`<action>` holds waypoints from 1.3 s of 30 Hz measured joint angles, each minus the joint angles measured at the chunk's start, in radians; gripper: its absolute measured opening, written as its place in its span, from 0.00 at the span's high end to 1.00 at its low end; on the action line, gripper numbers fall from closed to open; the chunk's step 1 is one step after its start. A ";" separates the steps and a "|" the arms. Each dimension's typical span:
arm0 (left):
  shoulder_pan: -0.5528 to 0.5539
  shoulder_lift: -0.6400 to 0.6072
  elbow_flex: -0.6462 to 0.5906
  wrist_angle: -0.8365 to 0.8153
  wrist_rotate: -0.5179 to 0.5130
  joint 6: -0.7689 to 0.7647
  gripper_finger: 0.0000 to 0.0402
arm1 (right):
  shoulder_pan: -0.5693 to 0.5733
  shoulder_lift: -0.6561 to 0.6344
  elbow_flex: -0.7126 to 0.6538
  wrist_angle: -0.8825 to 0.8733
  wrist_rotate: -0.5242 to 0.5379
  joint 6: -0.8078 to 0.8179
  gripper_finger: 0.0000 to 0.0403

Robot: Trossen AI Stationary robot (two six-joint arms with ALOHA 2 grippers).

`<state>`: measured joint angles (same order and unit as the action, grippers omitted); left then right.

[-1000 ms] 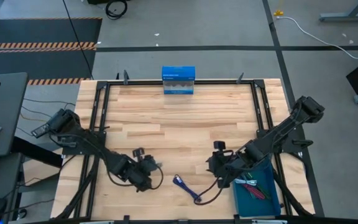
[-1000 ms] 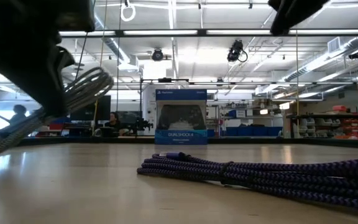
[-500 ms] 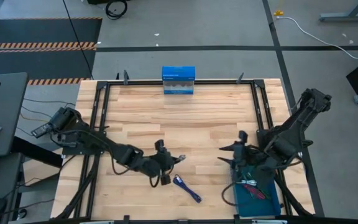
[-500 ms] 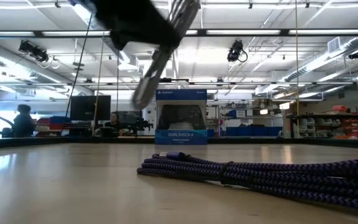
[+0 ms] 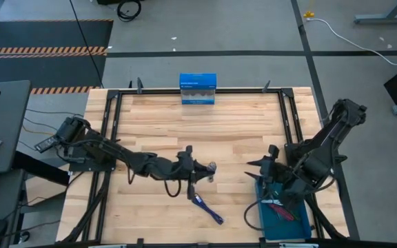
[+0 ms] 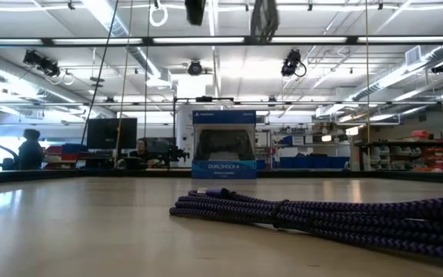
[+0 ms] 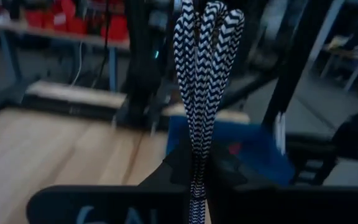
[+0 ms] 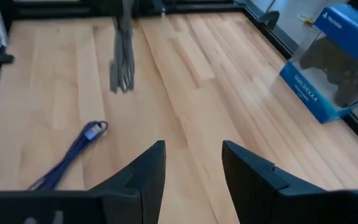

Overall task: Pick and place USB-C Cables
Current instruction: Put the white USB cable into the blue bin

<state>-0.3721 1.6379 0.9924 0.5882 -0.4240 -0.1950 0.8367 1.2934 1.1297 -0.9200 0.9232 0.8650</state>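
My left gripper (image 5: 204,169) is over the table's middle, shut on a grey braided cable bundle (image 7: 206,68). That bundle also shows in the low view (image 6: 264,18) and, hanging, in the right wrist view (image 8: 122,59). A navy cable bundle (image 5: 207,209) lies flat on the wood near the front edge (image 6: 321,216) (image 8: 67,159). My right gripper (image 5: 259,164) is open (image 8: 191,163) and touches nothing. It hovers by the far left corner of the blue bin (image 5: 293,222), which holds other cable bundles (image 5: 278,207). My left gripper pinches the grey cable bundle between its two fingers near the middle of the loops (image 7: 197,163), with several strands together. The bundle is lifted clear of the table. In the wrist view part of the bundle (image 7: 207,43) reaches out past the fingertips.
An upright blue-and-white controller box (image 5: 198,89) stands at the table's far edge (image 6: 224,144) (image 8: 328,62). A black frame (image 5: 286,117) runs along the table's sides. Bare wood lies between the two grippers and the box. People sit in the room beyond (image 6: 29,150).
My left gripper has carried the grey cable from the table's near left toward the right and the bin, rising as it went. My right gripper drew back toward the right, from near the navy cable to the bin's far corner, and is still moving. The navy cable has not moved.
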 joint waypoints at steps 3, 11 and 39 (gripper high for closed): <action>0.001 -0.002 0.001 0.068 0.000 0.051 0.94 | -0.018 0.037 0.000 0.009 -0.002 -0.008 0.59; -0.001 -0.002 0.001 0.085 0.003 0.008 0.94 | -0.053 0.151 0.000 0.030 0.044 -0.059 0.59; -0.069 0.000 0.001 0.207 0.055 0.079 0.93 | -0.212 0.257 -0.119 0.700 -0.244 -0.583 0.61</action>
<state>-0.4412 1.6379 0.9932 0.7952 -0.3687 -0.1158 0.6243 1.5501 1.0105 -0.2203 0.6793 0.2818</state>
